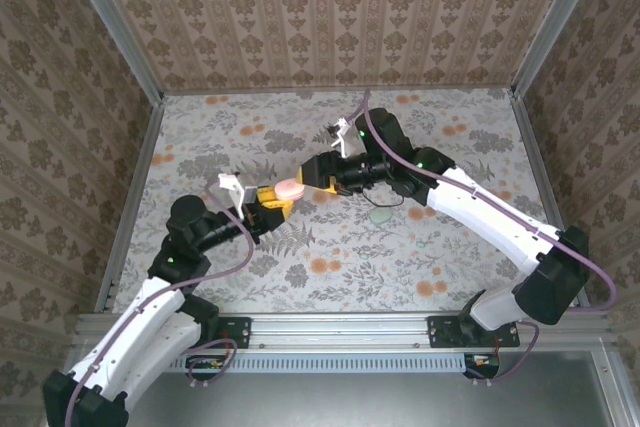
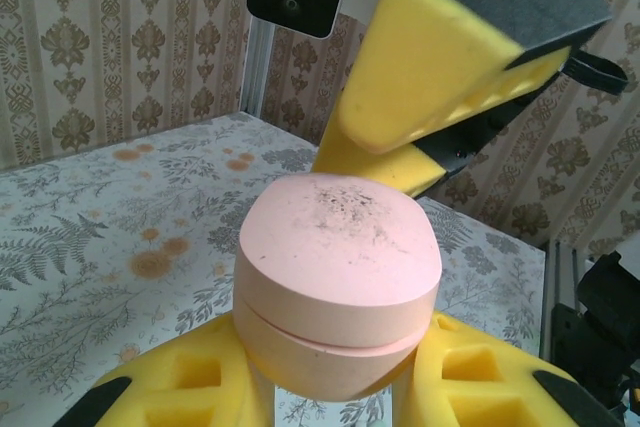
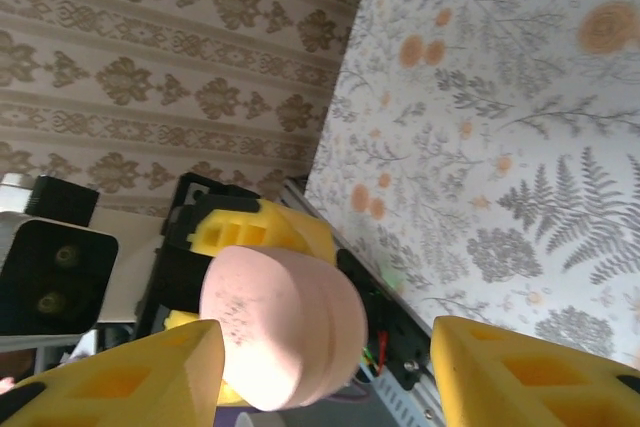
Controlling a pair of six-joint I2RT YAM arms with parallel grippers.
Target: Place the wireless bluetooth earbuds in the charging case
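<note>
Case, clamped in your left end effector, lies just left of your right end effector (spread wide).

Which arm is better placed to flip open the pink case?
Probably the right: the left gripper is busy holding the closed pink case, and the right gripper hovers open beside its lid.

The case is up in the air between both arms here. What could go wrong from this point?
The left gripper clamps the pink charging case only around its lower half, off the table. A push from the open right gripper, whose jaws stand either side of the case, could twist it loose and drop it. The lid seam looks closed, so no earbud can go in yet.
</note>
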